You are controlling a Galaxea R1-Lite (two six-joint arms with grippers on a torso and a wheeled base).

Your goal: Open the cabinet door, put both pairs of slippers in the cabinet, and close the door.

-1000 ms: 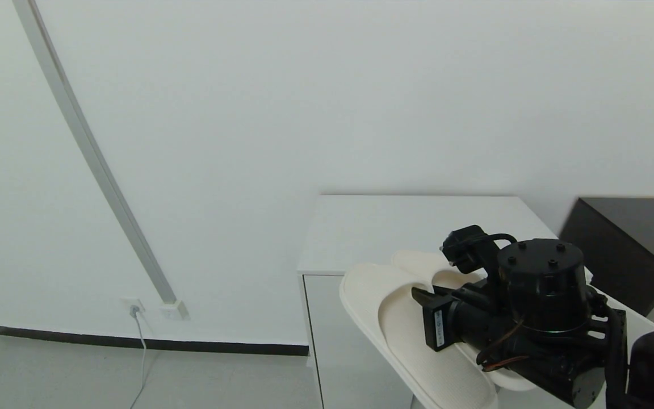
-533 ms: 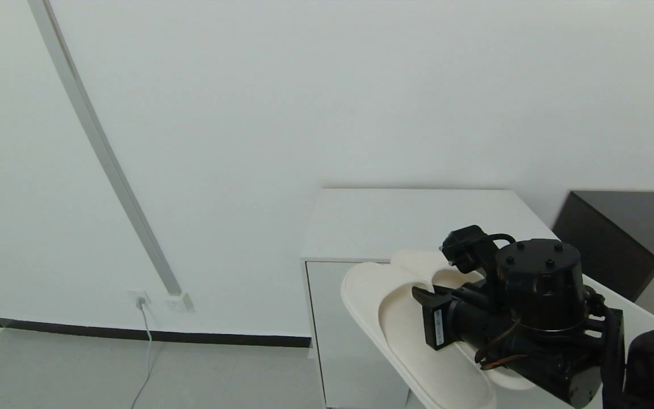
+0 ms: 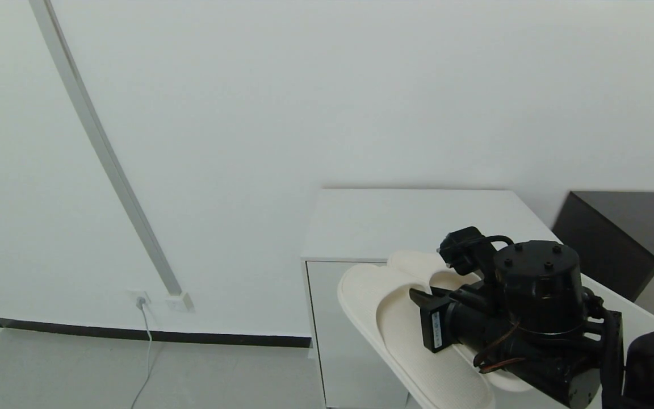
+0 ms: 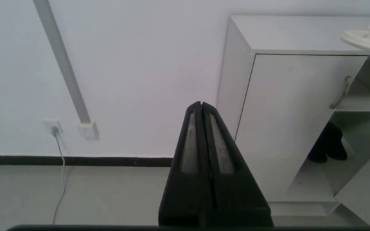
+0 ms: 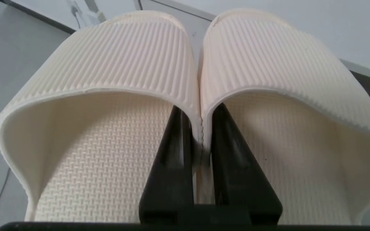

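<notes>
Right claw [image 5: 201, 117] grips both slippers [image 5: 108, 77], heels cut off; left claw [image 4: 202, 110] clenched.

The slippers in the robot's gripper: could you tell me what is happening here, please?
The right gripper is shut on a pair of cream slippers, pinching their inner walls together and holding them up before the white cabinet. The cabinet is open, with dark shoes inside. The left gripper is shut and empty.

the cream slippers [image 5: 140, 70] look like soft matt foam, ribbed across the straps and cross-hatched on the footbeds. the white cabinet [image 3: 406, 221] is smooth and matt. the right gripper [image 5: 201, 120] looks like black matt plastic.
</notes>
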